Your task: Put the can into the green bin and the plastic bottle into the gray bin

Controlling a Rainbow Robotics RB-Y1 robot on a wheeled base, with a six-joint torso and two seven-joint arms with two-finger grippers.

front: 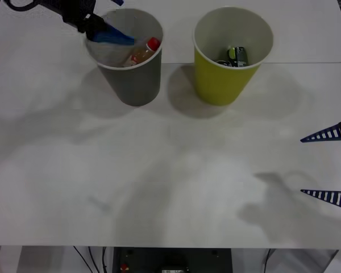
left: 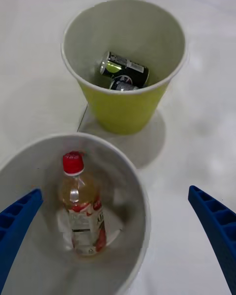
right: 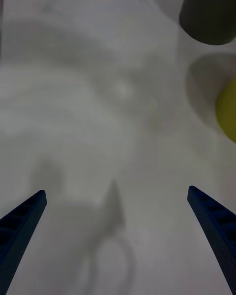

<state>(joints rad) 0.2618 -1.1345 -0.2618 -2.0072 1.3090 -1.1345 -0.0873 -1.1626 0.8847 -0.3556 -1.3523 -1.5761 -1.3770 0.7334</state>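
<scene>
Spread wide apart and empty, the right gripper [front: 329, 166] hangs over the bare white table [front: 159, 170] at its right edge, well away from both bins. Farther back, the left gripper [left: 118, 241], fingers also apart, hovers over the gray bin [front: 133, 79], where the plastic bottle [left: 81, 206] lies. Just beside it, the green bin [front: 224, 85] holds the can [left: 125, 71].

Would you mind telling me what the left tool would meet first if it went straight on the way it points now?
Probably the green bin: the open left tool hangs over the gray bin's mouth, pointing across. Depth is unclear.
</scene>
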